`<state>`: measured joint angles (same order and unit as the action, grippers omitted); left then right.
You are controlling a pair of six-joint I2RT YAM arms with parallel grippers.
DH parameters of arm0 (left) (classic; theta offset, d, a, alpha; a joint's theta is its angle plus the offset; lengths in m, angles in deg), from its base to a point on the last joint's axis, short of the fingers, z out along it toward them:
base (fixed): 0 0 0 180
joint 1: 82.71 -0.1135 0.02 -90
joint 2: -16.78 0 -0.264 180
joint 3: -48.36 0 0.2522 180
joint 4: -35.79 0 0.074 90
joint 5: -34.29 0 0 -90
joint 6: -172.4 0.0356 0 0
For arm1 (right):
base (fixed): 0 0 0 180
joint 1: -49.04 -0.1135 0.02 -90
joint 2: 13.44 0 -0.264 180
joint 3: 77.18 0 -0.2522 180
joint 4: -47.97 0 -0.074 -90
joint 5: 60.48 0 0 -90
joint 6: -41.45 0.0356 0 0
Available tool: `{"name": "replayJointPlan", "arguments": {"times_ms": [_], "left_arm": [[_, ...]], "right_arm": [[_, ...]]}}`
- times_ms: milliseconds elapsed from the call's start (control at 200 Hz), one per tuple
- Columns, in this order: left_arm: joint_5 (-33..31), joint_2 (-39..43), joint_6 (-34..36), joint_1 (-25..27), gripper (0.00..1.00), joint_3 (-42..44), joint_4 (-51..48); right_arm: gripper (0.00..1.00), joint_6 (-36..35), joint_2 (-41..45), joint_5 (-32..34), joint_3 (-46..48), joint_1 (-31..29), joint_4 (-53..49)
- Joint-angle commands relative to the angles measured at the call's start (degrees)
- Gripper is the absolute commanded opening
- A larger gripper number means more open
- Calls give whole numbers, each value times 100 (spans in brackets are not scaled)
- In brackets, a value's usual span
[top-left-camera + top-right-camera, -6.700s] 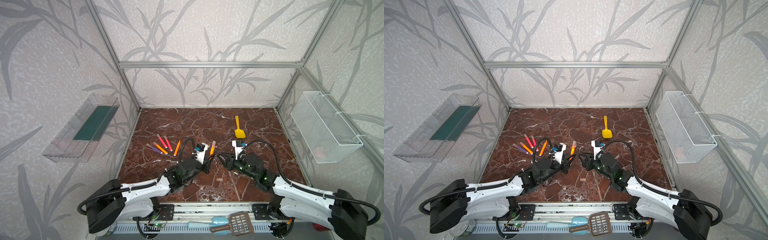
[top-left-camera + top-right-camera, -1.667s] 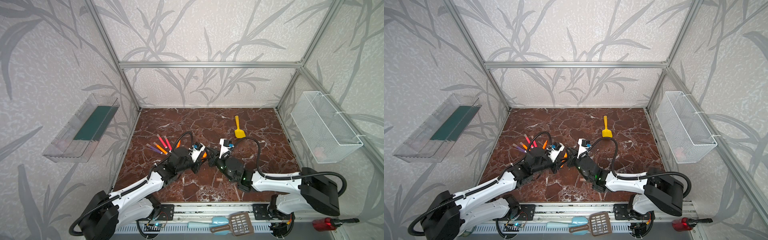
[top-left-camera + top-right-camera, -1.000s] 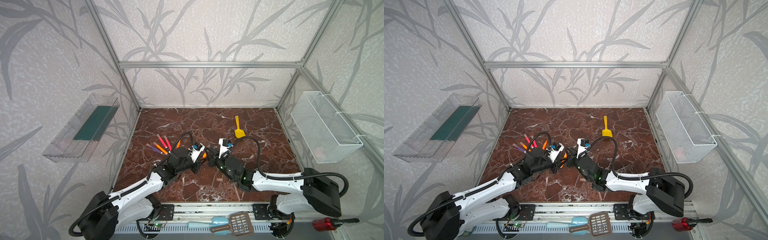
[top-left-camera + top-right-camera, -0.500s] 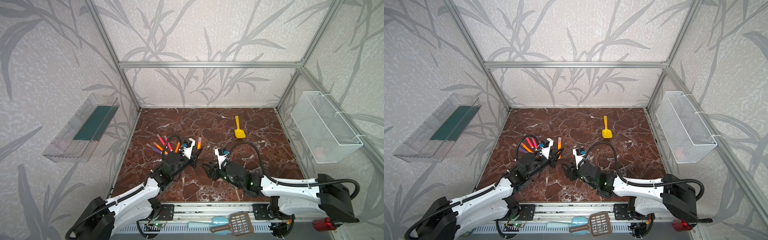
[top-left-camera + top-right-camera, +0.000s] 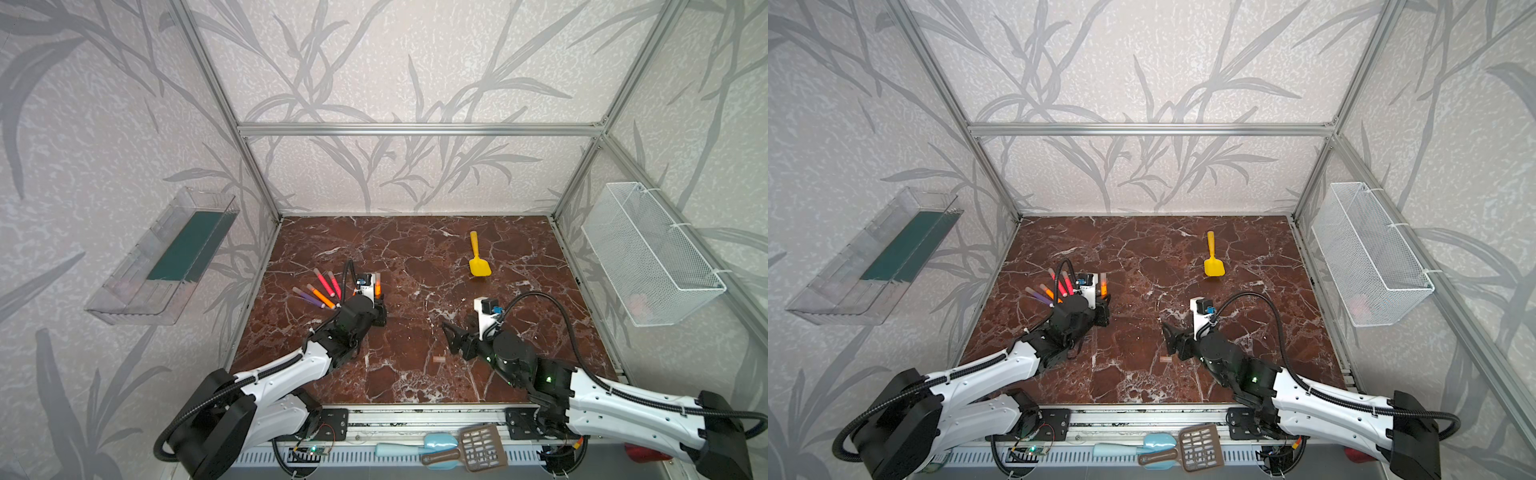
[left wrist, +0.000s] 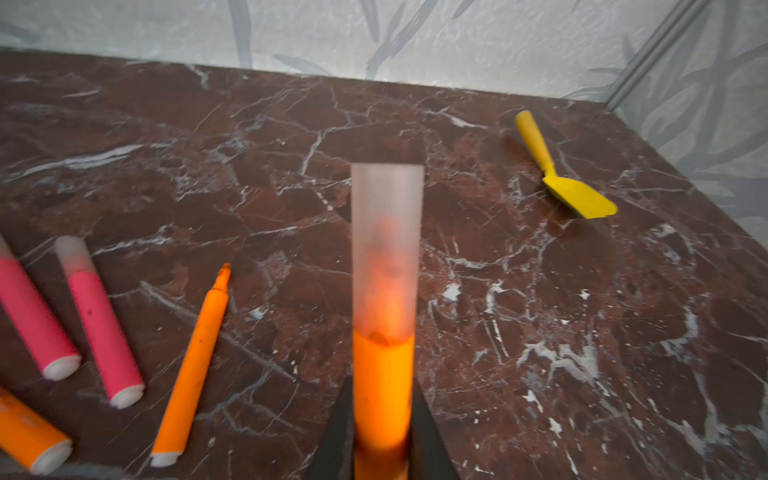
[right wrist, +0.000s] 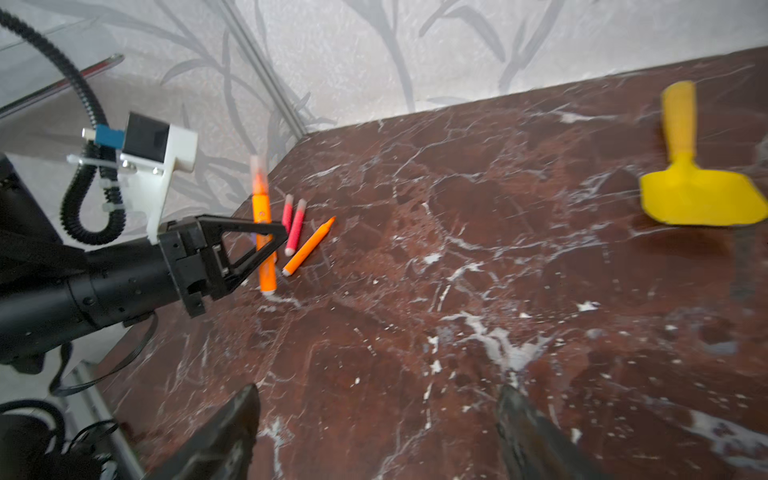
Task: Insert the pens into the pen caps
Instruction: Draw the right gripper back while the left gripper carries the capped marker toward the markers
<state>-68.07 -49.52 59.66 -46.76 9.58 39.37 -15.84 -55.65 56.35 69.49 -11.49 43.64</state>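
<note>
Clamping the capped orange pen (image 6: 382, 374), left jaws may scatter nearby loose pens (image 5: 321, 296) on release; right jaws gape empty near a pen cap (image 5: 439, 359).

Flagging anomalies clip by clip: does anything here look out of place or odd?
A yellow toy shovel lies alone toward the back, unrelated to the pens. One loose pen cap sits by itself near the open right pincer.

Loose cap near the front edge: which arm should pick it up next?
Right. The right gripper is open, empty and close to the loose cap. The left gripper is shut on the capped orange pen, farther away.
</note>
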Motion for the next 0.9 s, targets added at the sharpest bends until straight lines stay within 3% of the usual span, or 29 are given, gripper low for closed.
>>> {"name": "replayJointPlan", "arguments": {"times_ms": [0, 200, 365, 660, 780, 895], "left_arm": [[-263, -290, -472, -105, 0, -259, -610], [-300, -1109, -633, -171, 0, -793, -1130], [-402, -1518, -810, -276, 0, -1108, -1481], [-248, -2432, -666, -460, 0, -1792, -1822], [-735, -2931, -849, -564, 0, -2283, -2297], [-749, -3170, -849, -643, 0, -2517, -2400]], "right_arm": [[90, -379, 433, 395, 226, 529, -320], [90, -586, 357, -7, 9, 1962, -871], [90, -699, 135, 113, 15, 2764, -808], [89, -786, -705, 534, -156, 3110, -473], [87, -803, -813, 857, -269, 3110, -536], [87, -799, -805, 923, -153, 3127, -352]]}}
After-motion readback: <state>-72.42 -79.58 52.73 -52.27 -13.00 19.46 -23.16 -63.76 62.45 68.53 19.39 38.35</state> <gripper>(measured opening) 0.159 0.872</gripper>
